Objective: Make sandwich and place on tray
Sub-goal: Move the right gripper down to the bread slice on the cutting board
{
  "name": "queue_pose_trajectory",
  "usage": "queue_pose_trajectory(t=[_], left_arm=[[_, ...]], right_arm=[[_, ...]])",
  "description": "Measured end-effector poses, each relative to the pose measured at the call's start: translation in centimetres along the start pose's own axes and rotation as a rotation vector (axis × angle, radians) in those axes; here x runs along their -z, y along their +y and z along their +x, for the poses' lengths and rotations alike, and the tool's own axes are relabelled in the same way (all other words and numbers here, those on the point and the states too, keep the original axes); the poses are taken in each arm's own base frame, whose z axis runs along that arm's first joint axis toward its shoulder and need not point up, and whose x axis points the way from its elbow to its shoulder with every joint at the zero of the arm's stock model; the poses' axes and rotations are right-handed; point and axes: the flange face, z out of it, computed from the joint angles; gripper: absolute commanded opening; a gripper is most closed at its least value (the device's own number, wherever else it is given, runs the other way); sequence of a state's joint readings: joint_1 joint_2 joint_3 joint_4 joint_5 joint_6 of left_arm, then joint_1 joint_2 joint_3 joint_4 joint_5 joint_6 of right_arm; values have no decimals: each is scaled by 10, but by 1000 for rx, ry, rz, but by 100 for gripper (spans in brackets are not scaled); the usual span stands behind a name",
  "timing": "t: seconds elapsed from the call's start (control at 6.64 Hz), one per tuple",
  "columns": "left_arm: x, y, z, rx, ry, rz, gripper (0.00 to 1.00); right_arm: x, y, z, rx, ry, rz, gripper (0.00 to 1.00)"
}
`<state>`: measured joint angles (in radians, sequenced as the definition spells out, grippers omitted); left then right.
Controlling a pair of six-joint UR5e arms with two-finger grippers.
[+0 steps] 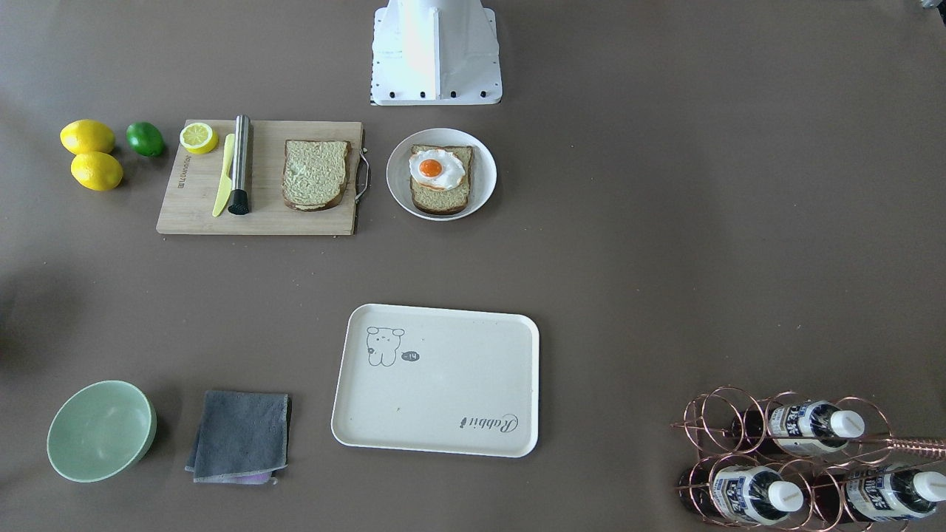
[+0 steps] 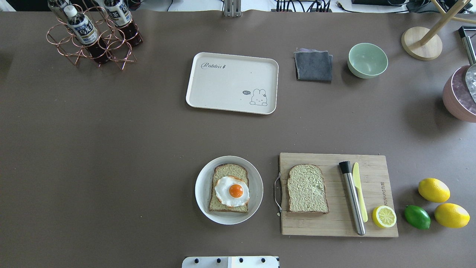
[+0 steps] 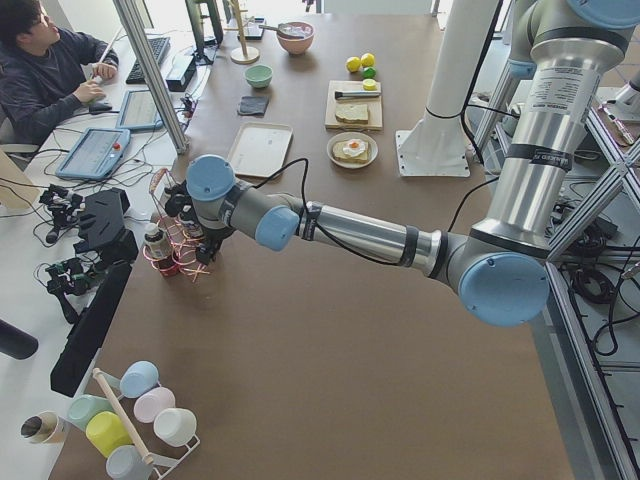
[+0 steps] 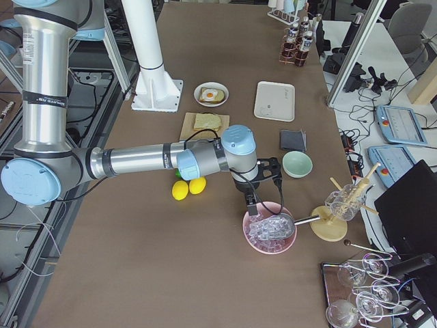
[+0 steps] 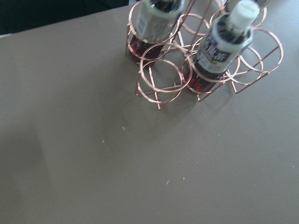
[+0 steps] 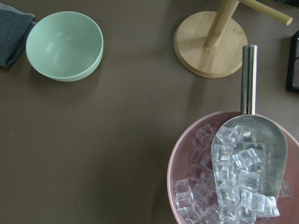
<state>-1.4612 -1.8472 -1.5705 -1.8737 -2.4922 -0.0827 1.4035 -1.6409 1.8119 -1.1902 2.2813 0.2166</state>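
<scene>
Brown-crusted bread slice [image 1: 315, 175] lies on the cutting board [image 1: 199, 214], egg-topped slice [image 1: 441, 181] on the plate [image 1: 395, 192], tray [image 1: 443, 436] apart. Overhead, bread seems light, soft: pinch a crust edge. Side views: left gripper [image 3: 203, 245] and right gripper [image 4: 252, 201] both stand open above the table.

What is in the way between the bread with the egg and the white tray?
Nothing that shows. Only bare table lies between the egg-topped bread on its plate and the tray. The grey cloth and cutting board sit off to the side.
</scene>
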Motion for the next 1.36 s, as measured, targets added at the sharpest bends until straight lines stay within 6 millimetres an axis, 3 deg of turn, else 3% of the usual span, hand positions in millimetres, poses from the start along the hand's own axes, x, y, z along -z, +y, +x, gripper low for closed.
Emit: queue_pose_trajectory(t=[0.15,0.45,0.75,1.05,1.36], left_arm=[[-15,-25,36,1,-20,14,100],[-51,-54,121,96,18,13,100],[-75,-55,213,199,34,31,100],[-87,-48,287,255,76,42,100],[-88,-47,315,267,95,52,100]], right_arm=[[-12,-10,-33,-38,-33,-9,100],[-22,-15,-101,-196,-91,-34,100],[-25,-5,-177,-326,-134,-61,100],[-50,28,-261,-396,-177,-66,100],[-73,77,-329,-442,-195,-65,100]])
